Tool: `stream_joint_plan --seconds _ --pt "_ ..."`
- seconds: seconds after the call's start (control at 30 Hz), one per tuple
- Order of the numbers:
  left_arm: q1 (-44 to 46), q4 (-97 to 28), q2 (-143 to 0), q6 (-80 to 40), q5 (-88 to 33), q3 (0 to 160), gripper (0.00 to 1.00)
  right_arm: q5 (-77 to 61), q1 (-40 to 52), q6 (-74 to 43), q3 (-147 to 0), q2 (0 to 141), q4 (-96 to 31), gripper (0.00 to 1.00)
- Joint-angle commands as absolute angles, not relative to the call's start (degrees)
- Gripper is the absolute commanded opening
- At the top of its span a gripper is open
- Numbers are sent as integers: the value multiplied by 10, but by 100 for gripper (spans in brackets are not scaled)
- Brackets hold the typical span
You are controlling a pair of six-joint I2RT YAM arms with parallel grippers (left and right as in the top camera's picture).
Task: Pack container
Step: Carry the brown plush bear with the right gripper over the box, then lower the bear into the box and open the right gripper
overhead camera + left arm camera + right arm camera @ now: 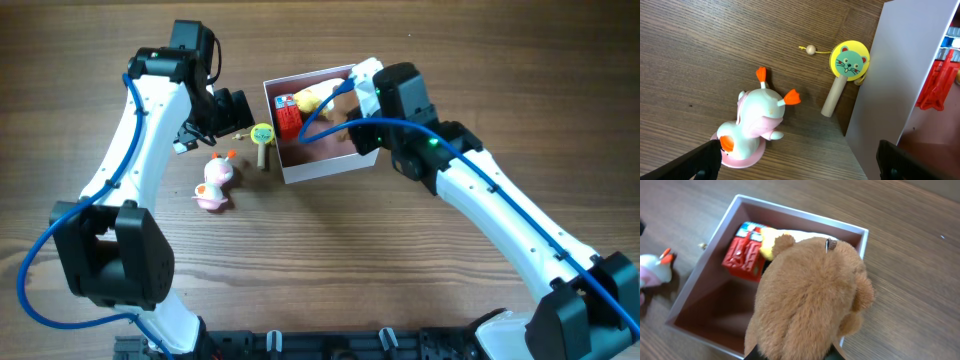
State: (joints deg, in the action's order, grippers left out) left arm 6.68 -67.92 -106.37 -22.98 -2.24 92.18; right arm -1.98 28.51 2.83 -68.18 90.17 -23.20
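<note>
A square, shallow container with thin white walls and a dusty pink inside sits on the wooden table, towards the far side and about midway across. The right gripper hangs over it, closed on a brown plush teddy bear. The bear fills the gap between the dark fingers, and only their tips show at its base.

In the container's far left corner lies a red plastic block toy, with a yellow soft toy touching its right side.

The left gripper is over the table just left of the container, its fingers spread wide with nothing in them. Below it lies a white and pink toy duck with orange feet. Between the duck and the container is a wooden-handled yellow rattle drum with a green cat face, right up against the container's left wall.
</note>
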Motion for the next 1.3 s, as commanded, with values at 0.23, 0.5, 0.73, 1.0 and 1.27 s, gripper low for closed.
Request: stream_joint_plan --seconds 0.23,0.5,0.73,1.0,1.27 --pt "65 -679 -1058 -229 -19 918 100 2 311 75 -688 963 -218 4" --pt "65 -679 -1058 -229 -19 918 100 17 311 73 -688 980 -220 4" --pt "65 -679 -1058 -229 -19 918 100 45 311 32 -688 980 -255 4" --pt "65 -679 -1058 -229 -19 918 100 34 311 -22 -688 980 -295 4" --pt "65 -679 -1058 -229 -19 918 100 12 311 -48 -688 980 -303 4"
